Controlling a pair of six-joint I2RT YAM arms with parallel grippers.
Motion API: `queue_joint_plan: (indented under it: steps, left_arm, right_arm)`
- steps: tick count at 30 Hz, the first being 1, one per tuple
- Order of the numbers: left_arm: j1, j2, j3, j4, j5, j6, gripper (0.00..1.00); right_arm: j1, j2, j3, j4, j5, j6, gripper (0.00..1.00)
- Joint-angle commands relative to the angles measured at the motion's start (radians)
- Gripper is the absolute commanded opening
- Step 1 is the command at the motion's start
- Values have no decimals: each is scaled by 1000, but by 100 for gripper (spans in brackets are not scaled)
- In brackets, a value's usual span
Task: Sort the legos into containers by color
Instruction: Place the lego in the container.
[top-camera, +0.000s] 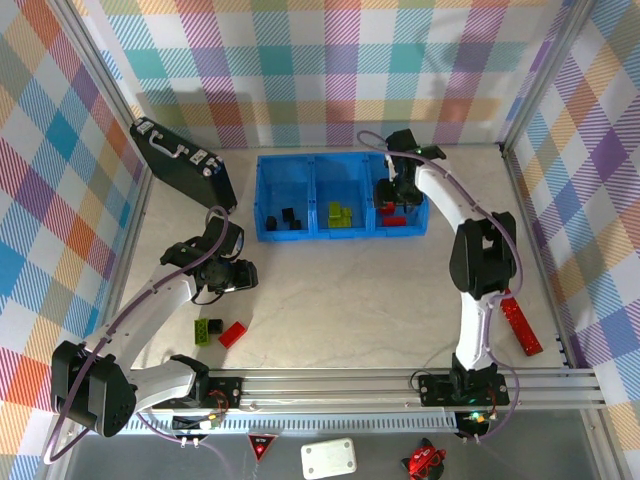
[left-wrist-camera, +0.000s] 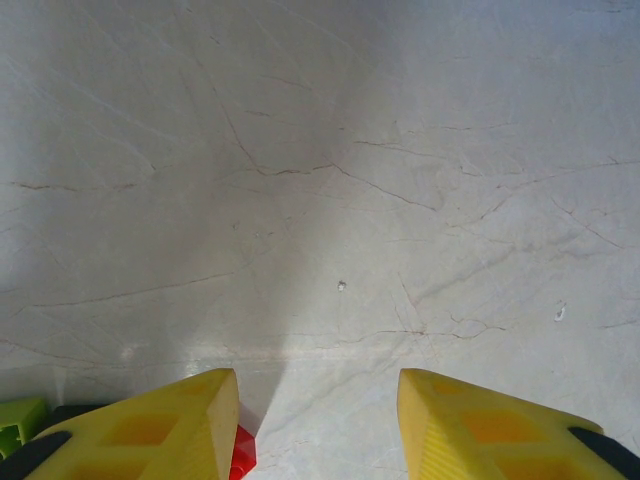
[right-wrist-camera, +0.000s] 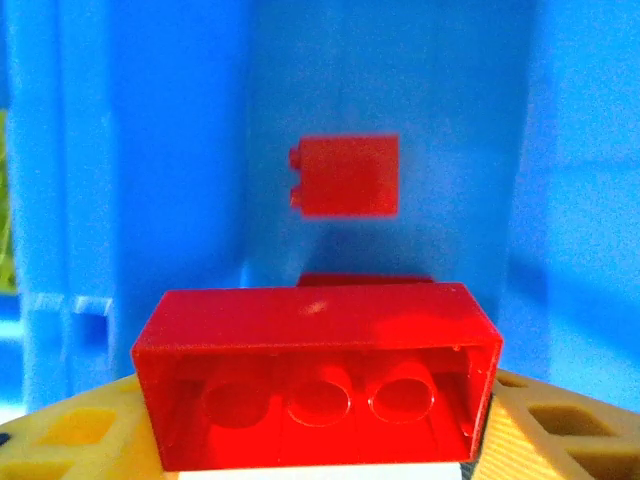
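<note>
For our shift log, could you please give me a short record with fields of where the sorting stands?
tray: blue, three compartments
left compartment: black bricks
middle compartment: lime bricks
right compartment: red bricks
right gripper: over right compartment, shut on held red brick
left gripper: open, empty, over the table
unsorted: loose red brick, loose lime brick on table near left gripper

Red brick (right-wrist-camera: 315, 385) above blue tray (top-camera: 263, 200), green lego (top-camera: 208, 329), red lego (top-camera: 233, 334) lying outside

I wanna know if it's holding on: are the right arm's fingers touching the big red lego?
Touching. The right wrist view shows the big red lego sitting between the yellow fingers, its ends against both.
</note>
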Motion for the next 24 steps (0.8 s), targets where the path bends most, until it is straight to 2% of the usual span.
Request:
queue_joint_plan:
  steps: [1,8,14,24]
  left_arm:
    - [14,-13,4,-38,-15,0,46]
    - [14,2,6,-40,-21,-3,46]
    - [15,14,8,-42,-30,-8,46]
    - [15,20,-7,-28,-34,-39,45]
  right_arm:
    - [-19,75,110,-63,-17,-22,62]
    - [-48,233,315,-115,-23,-45,62]
    - [-54,329,419,-128,-38,-49,62]
    - [-67,404,454,-131,-54,-49,62]
